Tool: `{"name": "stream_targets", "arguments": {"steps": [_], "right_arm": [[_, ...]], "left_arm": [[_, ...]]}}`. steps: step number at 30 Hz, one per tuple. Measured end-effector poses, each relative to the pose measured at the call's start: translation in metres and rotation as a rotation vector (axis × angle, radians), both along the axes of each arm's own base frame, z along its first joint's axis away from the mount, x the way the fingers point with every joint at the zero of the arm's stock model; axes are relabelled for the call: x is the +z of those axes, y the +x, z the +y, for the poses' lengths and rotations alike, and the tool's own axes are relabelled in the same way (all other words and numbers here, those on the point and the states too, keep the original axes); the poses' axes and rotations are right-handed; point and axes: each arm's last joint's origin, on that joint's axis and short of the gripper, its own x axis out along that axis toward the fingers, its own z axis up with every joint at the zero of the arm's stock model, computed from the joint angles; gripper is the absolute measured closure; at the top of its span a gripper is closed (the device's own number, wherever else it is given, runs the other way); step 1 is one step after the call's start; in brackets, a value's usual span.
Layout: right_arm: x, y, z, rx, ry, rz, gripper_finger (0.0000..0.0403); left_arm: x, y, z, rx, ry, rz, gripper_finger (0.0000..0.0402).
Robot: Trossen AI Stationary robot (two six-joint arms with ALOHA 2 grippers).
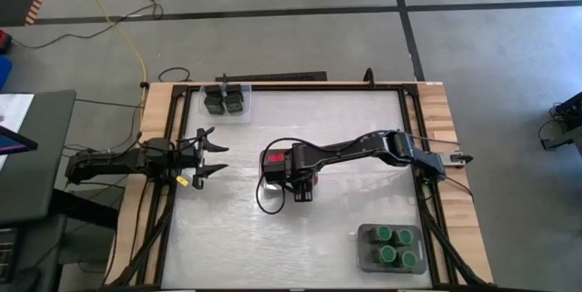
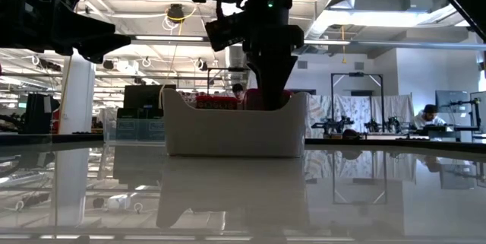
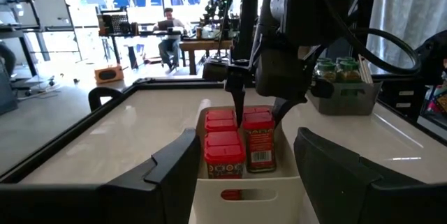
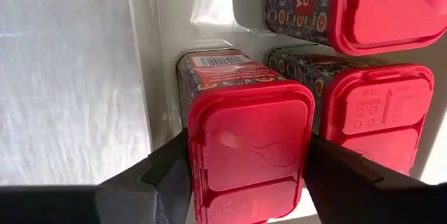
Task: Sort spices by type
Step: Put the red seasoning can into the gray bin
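Observation:
A white tray (image 3: 241, 197) at mid-table holds red square-capped spice containers (image 3: 223, 155). My right gripper (image 4: 248, 175) reaches in from the table's right, points down into this tray (image 2: 235, 130) and is shut on one red container (image 4: 248, 140). Two other red ones (image 4: 380, 116) stand upright beside it. My left gripper (image 1: 216, 157) hovers open near the table's left edge, facing the tray, touching nothing. Black boxy containers (image 1: 225, 101) sit in a clear tray at the far left. Green round-capped ones (image 1: 391, 245) stand in a grey tray at the near right. My right gripper pinches the red container by the two long sides of its red cap (image 4: 209, 182), one finger (image 4: 164, 178) on each side. The fingers come from above, pointing down (image 3: 239, 109). The container stands upright among the others in the white tray; its base shows above the tray wall.
A dark frame (image 1: 414, 146) runs around the white table top, with wooden boards outside it. Bare white surface lies between the trays, mostly along the near side (image 1: 273, 246). A cable loop (image 1: 265, 203) hangs by the right gripper. People sit at desks in the room beyond.

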Motion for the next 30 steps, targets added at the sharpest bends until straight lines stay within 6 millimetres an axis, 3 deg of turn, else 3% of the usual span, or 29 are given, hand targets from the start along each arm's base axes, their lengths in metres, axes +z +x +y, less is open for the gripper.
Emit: {"name": "stream_targets", "arguments": {"steps": [30], "right_arm": [[-0.0001,-0.0005,0.0035,-0.028,0.008,-0.004,0.0134]], "left_arm": [[0.0,0.0,0.0,0.0,0.0,0.0,0.0179]]}}
